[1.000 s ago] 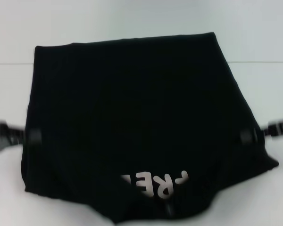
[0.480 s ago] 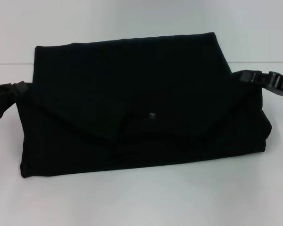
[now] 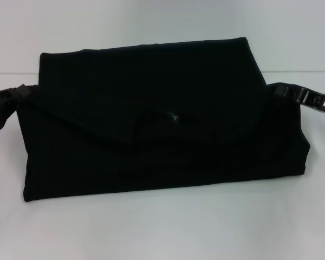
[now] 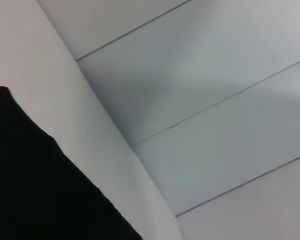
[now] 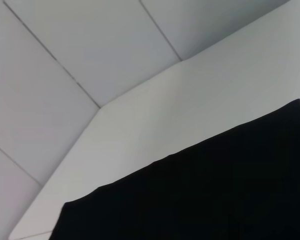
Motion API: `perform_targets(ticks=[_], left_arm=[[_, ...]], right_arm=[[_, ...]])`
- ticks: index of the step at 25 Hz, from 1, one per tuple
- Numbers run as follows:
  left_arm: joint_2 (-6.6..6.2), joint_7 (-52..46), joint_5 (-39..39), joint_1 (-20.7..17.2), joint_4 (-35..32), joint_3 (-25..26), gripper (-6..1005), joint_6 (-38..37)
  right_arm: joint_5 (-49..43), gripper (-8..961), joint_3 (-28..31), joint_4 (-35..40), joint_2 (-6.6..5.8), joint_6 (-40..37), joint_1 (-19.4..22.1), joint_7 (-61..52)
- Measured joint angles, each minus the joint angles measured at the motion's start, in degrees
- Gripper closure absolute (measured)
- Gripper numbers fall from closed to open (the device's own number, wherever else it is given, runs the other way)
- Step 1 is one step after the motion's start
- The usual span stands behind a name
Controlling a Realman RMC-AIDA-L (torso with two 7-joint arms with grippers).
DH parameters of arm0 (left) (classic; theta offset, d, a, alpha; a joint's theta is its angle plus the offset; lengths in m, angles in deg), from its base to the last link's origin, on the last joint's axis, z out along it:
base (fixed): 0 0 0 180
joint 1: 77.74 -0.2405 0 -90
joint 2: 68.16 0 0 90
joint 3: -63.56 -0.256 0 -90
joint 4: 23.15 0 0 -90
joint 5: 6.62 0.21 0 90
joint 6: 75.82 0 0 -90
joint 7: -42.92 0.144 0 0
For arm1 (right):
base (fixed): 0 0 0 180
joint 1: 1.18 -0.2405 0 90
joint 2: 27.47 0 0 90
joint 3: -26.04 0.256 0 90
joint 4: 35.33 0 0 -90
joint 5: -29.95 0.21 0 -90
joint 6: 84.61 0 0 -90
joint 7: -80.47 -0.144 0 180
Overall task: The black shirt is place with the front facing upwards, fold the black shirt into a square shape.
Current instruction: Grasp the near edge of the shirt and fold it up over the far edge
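Observation:
The black shirt (image 3: 151,157) lies on the white table, folded over into a wide band with its lettering hidden. A small label (image 3: 173,115) shows on the upper layer. My left gripper (image 3: 19,93) is at the left end of the folded-over layer and my right gripper (image 3: 281,89) at the right end. Each is shut on a corner of that layer, which runs straight into its fingers. The left wrist view shows a corner of the black shirt (image 4: 35,185), and the right wrist view shows a broad edge of the black shirt (image 5: 200,195); neither shows any fingers.
The white table (image 3: 162,227) reaches well in front of the shirt and to both sides. Its far edge (image 3: 292,70) runs just behind the shirt. Beyond that edge lies a pale panelled wall (image 4: 215,100).
Both grippers swept the near part of the shirt up and over to the far side, hiding the lettering. In the last half second the folded layer slid slightly farther back.

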Motion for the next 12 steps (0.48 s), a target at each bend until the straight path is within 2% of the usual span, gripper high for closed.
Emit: perform_targets(ticks=[6, 12], left_arm=[[1.09, 2.3, -0.2, 0.8, 0.9, 0.0, 1001, 4.0], [1.57, 3.3, -0.2, 1.8, 0.9, -0.1, 1000, 6.4]], right_arm=[[0.0, 887, -0.1, -0.8, 1.05, 4.1, -0.9, 2.0], [0.1, 888, -0.2, -1.8, 1.19, 7.0, -1.9, 3.5]])
